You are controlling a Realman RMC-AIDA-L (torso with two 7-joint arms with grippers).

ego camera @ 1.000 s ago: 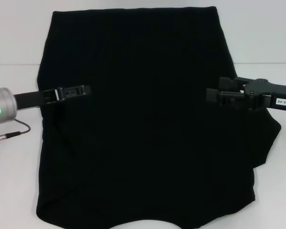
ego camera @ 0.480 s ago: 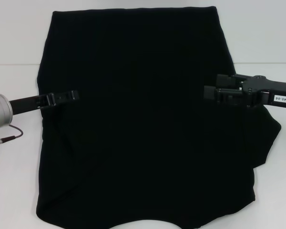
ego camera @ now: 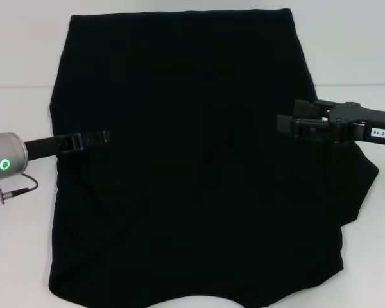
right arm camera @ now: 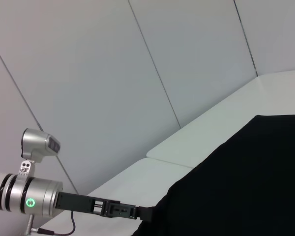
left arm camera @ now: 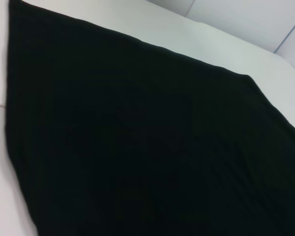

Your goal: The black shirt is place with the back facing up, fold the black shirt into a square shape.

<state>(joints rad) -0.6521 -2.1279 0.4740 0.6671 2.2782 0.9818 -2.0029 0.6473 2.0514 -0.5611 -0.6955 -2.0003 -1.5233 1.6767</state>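
Observation:
The black shirt [ego camera: 186, 160] lies spread flat over the white table [ego camera: 19, 58] and fills most of the head view. My left gripper [ego camera: 96, 136] hovers over the shirt's left edge at mid-height, seen edge-on, with nothing visibly held. At mid-height over the shirt's right edge is my right gripper [ego camera: 287, 123], open, its two fingers apart with no cloth between them. The left wrist view shows the shirt, the table and a bit of the wall panels. From the right wrist view, the shirt [right arm camera: 246, 187] and the far left gripper [right arm camera: 123, 210] are seen.
A bulge of the shirt's cloth [ego camera: 362, 186] sticks out at the right side. Bare white table [ego camera: 366, 269] lies on both sides of the shirt. A cable [ego camera: 19, 183] hangs from the left wrist. Grey wall panels [right arm camera: 137, 73] stand behind the table.
My left gripper has drawn back toward the shirt's left edge and dropped slightly nearer me. The right gripper has hardly moved. The shirt lies unchanged.

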